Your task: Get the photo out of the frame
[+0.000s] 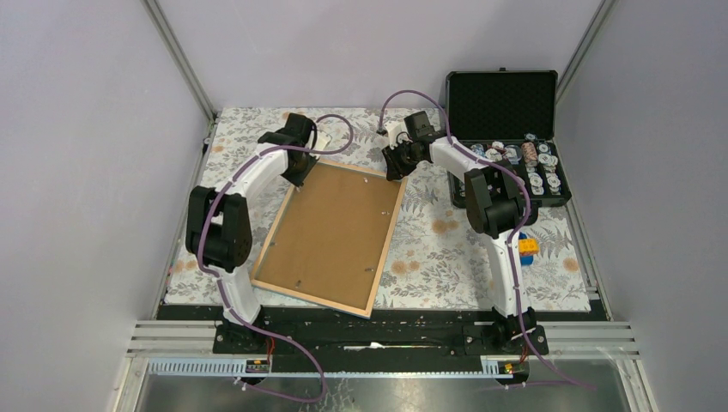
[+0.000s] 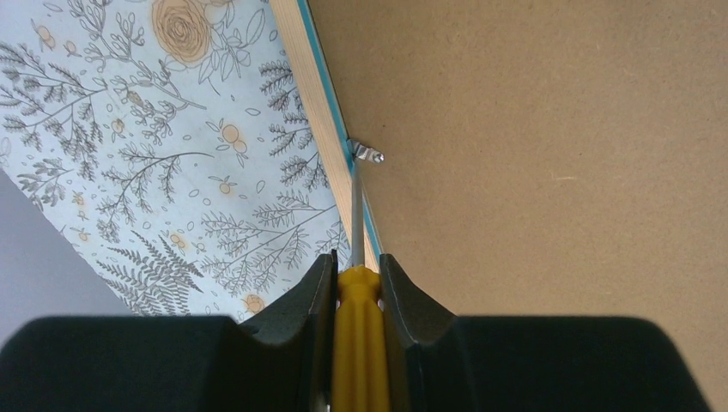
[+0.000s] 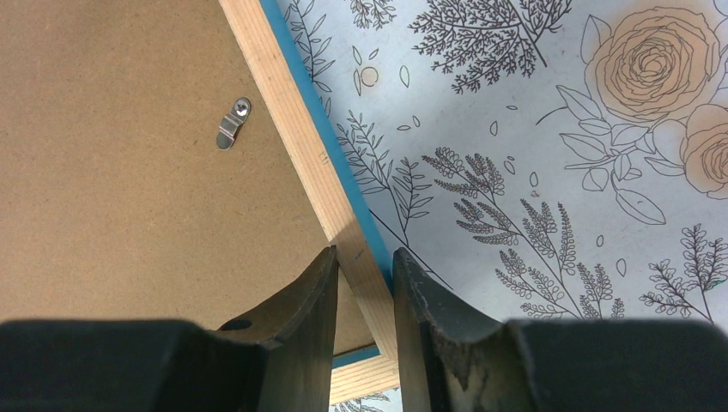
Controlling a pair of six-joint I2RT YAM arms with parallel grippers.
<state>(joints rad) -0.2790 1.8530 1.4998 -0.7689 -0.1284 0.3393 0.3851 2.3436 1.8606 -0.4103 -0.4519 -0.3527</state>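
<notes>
Closest to the lens, the left gripper point(image 2: 356, 257) is clamped on the yellow handle of a screwdriver point(image 2: 356, 335). The tool's thin shaft reaches to a small metal tab point(image 2: 367, 155) at the frame's rim, near its far-left corner. The floral-covered table point(image 1: 446, 257) carries the frame point(image 1: 387, 249), which lies face down left of centre. Its brown backing board point(image 1: 330, 232) faces up and is in place; the photo must be beneath it and cannot be seen. A black case point(image 1: 502, 103) stands open at the far right, apart from the work. The right gripper point(image 3: 365, 257) pinches the pale wood rim at the frame's far-right corner, apparently steadying it. A turn clip point(image 3: 230, 124) near that corner lies over the board. By my reading, the step in hand is freeing the board's fasteners. Next, the tip needs to catch the tab and swing or lever it off the board without slipping, then do the other clips.
</notes>
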